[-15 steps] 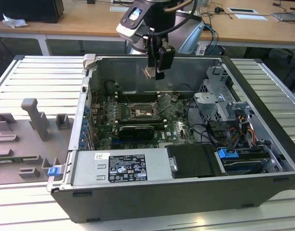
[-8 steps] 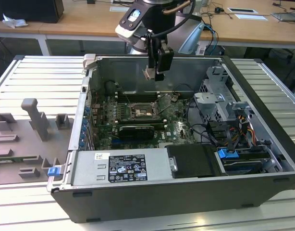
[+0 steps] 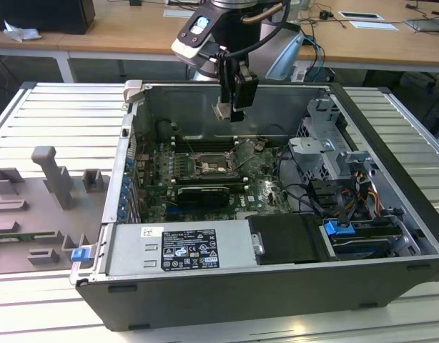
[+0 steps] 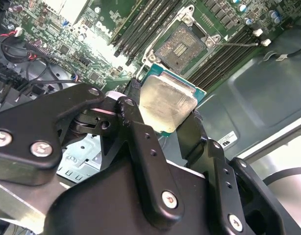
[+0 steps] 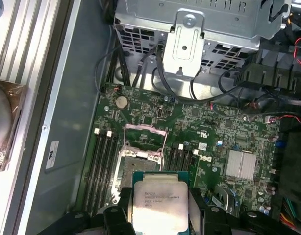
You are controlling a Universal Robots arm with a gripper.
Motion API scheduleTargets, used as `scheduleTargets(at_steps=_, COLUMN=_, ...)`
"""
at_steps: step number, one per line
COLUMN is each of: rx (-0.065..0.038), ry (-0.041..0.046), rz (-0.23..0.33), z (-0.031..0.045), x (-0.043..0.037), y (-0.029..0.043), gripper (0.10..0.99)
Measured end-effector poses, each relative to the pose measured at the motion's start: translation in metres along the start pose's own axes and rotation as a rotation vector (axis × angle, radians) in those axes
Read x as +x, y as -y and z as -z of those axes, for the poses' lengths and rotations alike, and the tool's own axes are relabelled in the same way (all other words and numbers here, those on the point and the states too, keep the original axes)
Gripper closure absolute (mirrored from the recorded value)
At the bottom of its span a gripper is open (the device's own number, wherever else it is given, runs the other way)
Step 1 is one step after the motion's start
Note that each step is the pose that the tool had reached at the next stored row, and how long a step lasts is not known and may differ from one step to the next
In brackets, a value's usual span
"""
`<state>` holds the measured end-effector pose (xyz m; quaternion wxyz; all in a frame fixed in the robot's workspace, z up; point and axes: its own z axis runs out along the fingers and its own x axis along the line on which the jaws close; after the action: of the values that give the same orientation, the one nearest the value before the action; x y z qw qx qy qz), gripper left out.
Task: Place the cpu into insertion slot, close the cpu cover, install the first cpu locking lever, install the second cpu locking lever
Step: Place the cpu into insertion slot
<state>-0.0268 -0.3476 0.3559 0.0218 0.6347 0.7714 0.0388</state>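
Silvery-grey metal, matte and faintly scuffed, on a thin green substrate: the small flat square cpu [image 4: 167, 100] is pinched by two opposite edges between the black bolted fingers of the end effector [image 4: 164, 115]. The end effector is closed just to chip width and has nothing else in its hold. The chip hangs in the air above the insertion slot [image 5: 138, 169], a small dark square socket with a thin metal rim, and is well clear of it. The slot is bare, its pin field a fine grainy grey. The cpu cover [image 5: 145, 128], a thin silvery square frame with a cut-out centre, looks tilted up off the slot along one edge. A thin metal locking lever [image 4: 234, 43] lies out sideways from the slot, and I judge it unlatched. By my reading the first step is in hand and none is complete. Seating the chip, closing the cover and setting both levers are left. The glossy green circuit board [image 5: 224, 132] surrounds the slot. Long narrow black memory slots [image 5: 104, 161] flank the slot. The dark grey sheet-metal computer case [image 3: 241, 307] walls it in and stands on a ribbed aluminium table [image 3: 62, 107].
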Motion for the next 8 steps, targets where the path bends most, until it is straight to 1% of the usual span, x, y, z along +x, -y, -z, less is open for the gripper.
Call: scheduleTargets(at_steps=8, rx=0.000, ry=0.0001, rz=0.000, z=-0.0040, x=-0.0001, y=0.0003, gripper=0.545)
